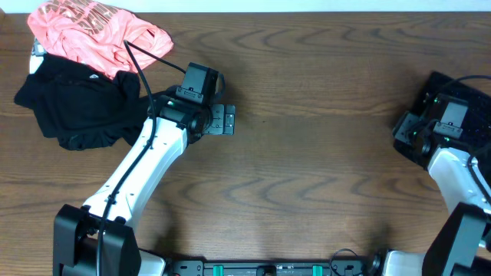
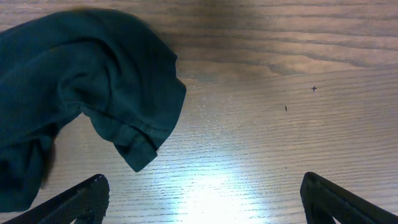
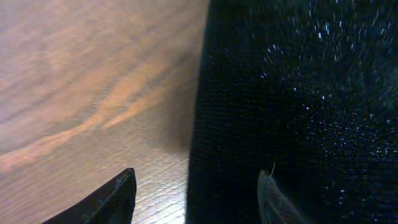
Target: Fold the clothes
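Clothes [image 1: 84, 77] unfolded: coral-pink shirt [image 1: 96, 31] and matte black top [image 1: 80, 103] heaped at the table's [image 1: 307, 153] far-left corner, speckled garment [image 3: 298, 93] at its right edge. Left gripper [image 2: 203, 180] and right gripper [image 3: 196, 173] both stand open and empty. Recommend the right pinch the speckled edge squarely, one layer only.

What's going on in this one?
A folding job on a wooden table, apparently barely started. The left gripper, jaws wide open and holding nothing, hovers beside a smooth black top, which lies crumpled against a coral-pink shirt. The right gripper, jaws apart, sits over the edge of a black speckled garment at the table's right side.
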